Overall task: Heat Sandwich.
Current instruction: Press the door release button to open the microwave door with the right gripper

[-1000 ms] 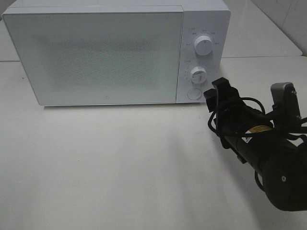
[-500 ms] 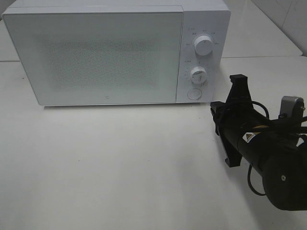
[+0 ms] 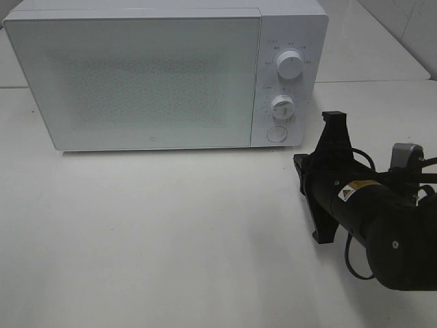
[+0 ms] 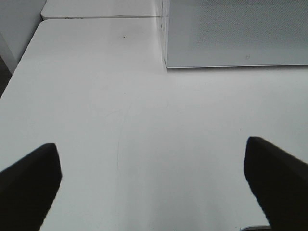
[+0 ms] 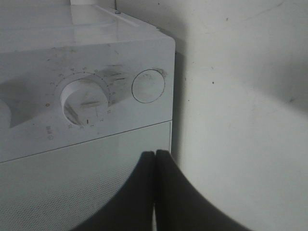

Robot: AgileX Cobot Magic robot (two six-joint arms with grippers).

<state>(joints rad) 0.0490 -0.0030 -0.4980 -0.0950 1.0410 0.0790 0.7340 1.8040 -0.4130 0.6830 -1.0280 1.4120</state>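
- Plainly, the right gripper (image 5: 155, 155) is clenched on nothing: its two dark, smooth fingers (image 5: 175, 192) press flat together into one tapering wedge.
- Just ahead of those closed tips stands the microwave (image 3: 164, 75), a white, glossy, square-edged box. Its door (image 3: 143, 82) is a flat pane with a fine dotted mesh and is shut.
- Beyond the tips and slightly to one side sits a flat round button (image 5: 148, 86). Beside it is the lower dial (image 5: 84, 102), a ribbed white knob ringed with small tick marks. A second, upper dial (image 3: 289, 66) is farther off along the same panel.
- The left gripper (image 4: 151, 159) is released, its matte black fingers (image 4: 29, 185) spread wide. Only the smooth, pale table (image 4: 120, 120) lies between them, and the microwave's lower front edge is well ahead of them.
- The sandwich shows in no view, so I cannot tell where it is.
- A second ago the right jaws were already shut, close to the round button. Since then they have stayed shut.
- The wrist has also rolled, so the gripper's black crossbar (image 3: 330, 178) now stands nearly upright, and it has drawn back a little from the panel.
- The microwave has not moved.
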